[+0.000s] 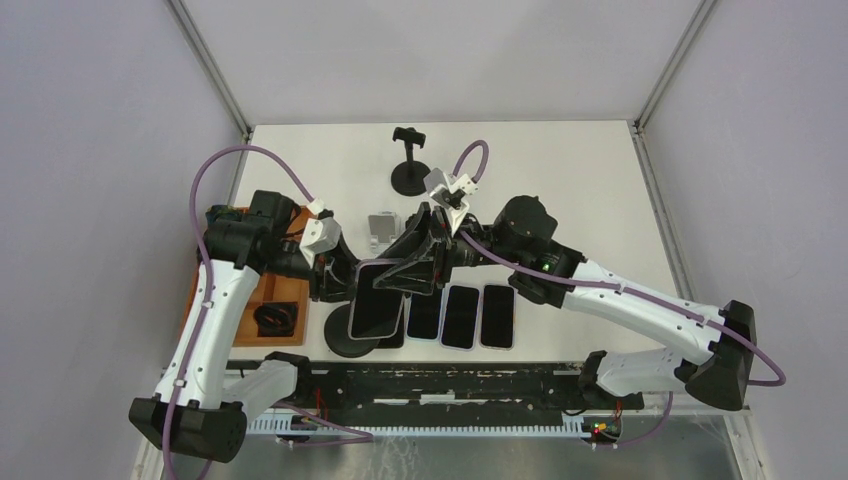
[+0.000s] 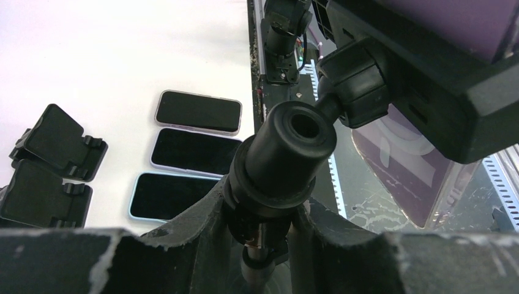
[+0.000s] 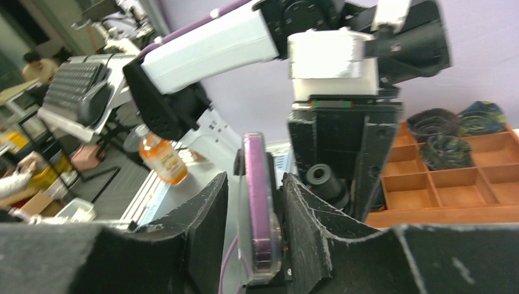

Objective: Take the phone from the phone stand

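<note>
Near edge of counter (image 1: 560, 180) | my left hand (image 2: 263, 239) clamped on stand (image 2: 287, 153), round matte-black stem | my right hand (image 3: 254, 184) apart, rough black fingers (image 3: 208, 214) flanking slim purple-cased phone (image 3: 260, 208), mounted on stand

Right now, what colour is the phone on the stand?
The phone is purple, clearest in right wrist view.

Purple-edged phone (image 3: 257, 202), black phone stand (image 2: 287, 153), white table (image 1: 560, 170).
</note>
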### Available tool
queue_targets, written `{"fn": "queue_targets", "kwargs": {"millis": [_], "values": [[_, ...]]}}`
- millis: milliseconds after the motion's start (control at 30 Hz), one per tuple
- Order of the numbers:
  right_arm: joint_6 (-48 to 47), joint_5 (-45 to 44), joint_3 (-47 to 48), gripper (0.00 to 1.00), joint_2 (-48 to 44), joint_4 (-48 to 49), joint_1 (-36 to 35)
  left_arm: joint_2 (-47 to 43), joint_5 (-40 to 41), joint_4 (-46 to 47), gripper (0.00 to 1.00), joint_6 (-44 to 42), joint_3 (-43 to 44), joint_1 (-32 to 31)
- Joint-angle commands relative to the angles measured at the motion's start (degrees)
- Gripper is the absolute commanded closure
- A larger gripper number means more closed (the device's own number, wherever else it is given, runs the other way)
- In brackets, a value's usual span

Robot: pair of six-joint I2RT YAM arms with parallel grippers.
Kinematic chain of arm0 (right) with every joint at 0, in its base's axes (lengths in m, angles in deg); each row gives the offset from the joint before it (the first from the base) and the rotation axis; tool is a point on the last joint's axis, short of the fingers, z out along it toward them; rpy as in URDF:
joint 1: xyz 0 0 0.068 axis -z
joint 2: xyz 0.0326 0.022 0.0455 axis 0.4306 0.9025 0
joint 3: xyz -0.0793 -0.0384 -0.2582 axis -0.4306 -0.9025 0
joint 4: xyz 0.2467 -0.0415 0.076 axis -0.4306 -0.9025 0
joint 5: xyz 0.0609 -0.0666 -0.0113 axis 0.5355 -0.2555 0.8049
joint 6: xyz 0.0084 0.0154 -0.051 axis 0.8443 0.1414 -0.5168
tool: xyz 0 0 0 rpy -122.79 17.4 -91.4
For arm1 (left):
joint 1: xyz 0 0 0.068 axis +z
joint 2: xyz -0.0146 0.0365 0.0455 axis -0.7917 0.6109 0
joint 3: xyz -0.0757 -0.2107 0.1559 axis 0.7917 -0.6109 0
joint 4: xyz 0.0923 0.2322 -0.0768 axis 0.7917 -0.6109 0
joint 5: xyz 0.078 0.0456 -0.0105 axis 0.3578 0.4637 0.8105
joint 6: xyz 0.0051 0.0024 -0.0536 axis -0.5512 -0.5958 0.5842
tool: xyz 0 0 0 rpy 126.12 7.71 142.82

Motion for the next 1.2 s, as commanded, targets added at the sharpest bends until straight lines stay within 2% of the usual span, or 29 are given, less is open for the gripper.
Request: {"fn": "queue_targets", "kwargs": {"millis": [0, 167, 400, 467, 533, 733, 967, 1167], "values": [[-0.7, 8.3, 2.3, 0.55, 0.9, 0.6, -0.1, -1.7, -5.6, -1.4, 0.98, -0.6, 2.8, 0.0], [-0.3, 9.8, 2.5, 0.55, 1.7, 0.8, -0.1, -1.7, -5.5, -1.4, 0.98, -0.2, 3.1, 0.0], [4.2, 11.5, 4.4, 0.94, 3.6, 7.1, -0.1, -2.2, -3.3, -1.4, 0.98, -0.6, 1.3, 0.0], [3.7, 11.5, 6.4, 1.00, 4.1, 6.3, 0.0, -2.4, -2.4, -1.4, 0.98, -1.0, 0.6, 0.0], [1.6, 10.3, 9.0, 1.00, 4.0, 3.5, 0.9, -2.8, -1.1, -1.4, 0.98, -1.7, 0.0, 0.0], [2.5, 6.8, 15.5, 1.00, 3.5, 5.3, 4.2, -6.5, 4.7, -1.4, 0.98, -5.7, -2.4, 0.0], [3.5, 2.5, 13.6, 1.00, 1.7, 11.2, 4.7, -9.8, 9.3, -1.5, 0.98, -7.4, -6.2, -0.1], [3.7, 1.5, 13.6, 1.00, 0.8, 12.2, 5.6, -10.8, 10.9, -1.5, 0.98, -8.3, -8.7, -0.1]]}}
